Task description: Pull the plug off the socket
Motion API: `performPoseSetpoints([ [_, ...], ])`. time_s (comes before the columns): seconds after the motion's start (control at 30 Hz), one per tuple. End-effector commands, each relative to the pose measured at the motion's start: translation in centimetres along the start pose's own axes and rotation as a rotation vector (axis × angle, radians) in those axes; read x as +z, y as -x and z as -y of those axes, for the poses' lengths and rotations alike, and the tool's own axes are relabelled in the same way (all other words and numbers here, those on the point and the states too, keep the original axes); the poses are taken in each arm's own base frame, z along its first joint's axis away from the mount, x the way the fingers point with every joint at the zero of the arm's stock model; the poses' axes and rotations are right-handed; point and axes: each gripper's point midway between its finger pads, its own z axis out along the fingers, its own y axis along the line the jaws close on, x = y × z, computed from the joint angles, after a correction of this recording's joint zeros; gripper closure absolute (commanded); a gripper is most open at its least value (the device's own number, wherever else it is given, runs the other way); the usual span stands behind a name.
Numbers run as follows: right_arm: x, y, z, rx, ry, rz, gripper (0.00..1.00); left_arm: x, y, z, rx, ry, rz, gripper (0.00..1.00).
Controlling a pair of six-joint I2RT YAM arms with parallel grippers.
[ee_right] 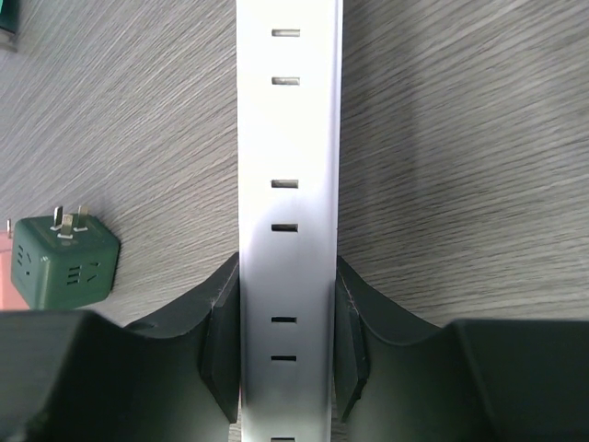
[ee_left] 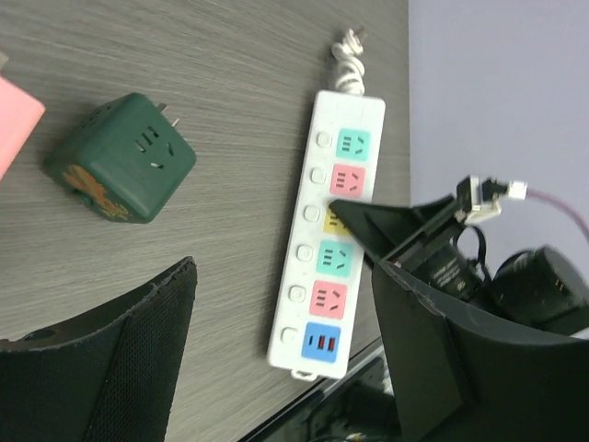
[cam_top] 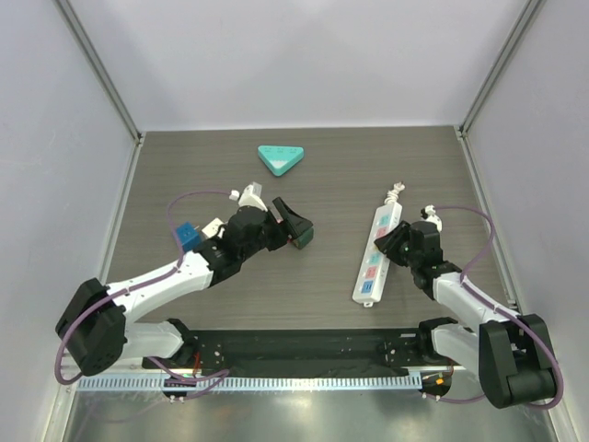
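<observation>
The plug (ee_left: 124, 158), a dark green cube with metal prongs, lies on the table apart from the socket; it also shows as the green plug (ee_right: 63, 261) and the plug (cam_top: 305, 238). My left gripper (ee_left: 281, 359) hovers just above and beside it, open, with nothing between its fingers (ee_left: 120, 359). The socket (cam_top: 377, 253) is a long white power strip lying right of centre, with a blue label at its near end. My right gripper (ee_right: 287, 341) is shut across the socket (ee_right: 288, 138), one pad on its labelled face, the other on its back. In the top view the right gripper (cam_top: 398, 241) sits at the strip's right edge.
A teal triangular block (cam_top: 281, 157) lies at the back centre of the table. The socket's knotted white cord (cam_top: 396, 192) points toward the back. Grey walls close in the table (cam_top: 230, 166) on the left, the right and behind.
</observation>
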Motion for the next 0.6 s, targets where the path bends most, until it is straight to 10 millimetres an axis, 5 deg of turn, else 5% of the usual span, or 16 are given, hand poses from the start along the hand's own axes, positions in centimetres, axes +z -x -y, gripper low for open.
performPoseSetpoints([
  [0.0, -0.1, -2.5, 1.8, -0.050, -0.048, -0.099, 0.99, -1.3, 0.1, 2.0, 0.149, -0.050, -0.049, 0.23],
  [0.13, 0.4, -2.6, 0.6, -0.031, -0.004, -0.129, 0.99, -2.3, 0.1, 1.7, 0.196, -0.059, -0.048, 0.21],
  [0.3, 2.1, 0.1, -3.4, -0.031, 0.113, -0.117, 0.99, -3.5, 0.7, 0.9, 0.219, -0.073, -0.043, 0.20],
  [0.4, 4.1, 1.9, -5.5, -0.061, 0.186, -0.137, 0.99, -4.2, 0.5, 0.5, 0.238, -0.079, -0.054, 0.19],
  [0.43, 5.6, 1.5, -4.6, -0.066, 0.166, -0.184, 0.99, -4.9, 0.5, 0.5, 0.245, -0.082, -0.055, 0.19],
  [0.47, 6.1, 2.7, -6.8, -0.078, 0.242, -0.203, 0.99, -5.1, 0.4, 0.0, 0.253, -0.078, -0.058, 0.19],
  [0.57, 8.9, 3.8, -8.1, -0.071, 0.300, -0.251, 0.99, -6.4, 0.6, -0.1, 0.264, -0.092, -0.044, 0.19],
])
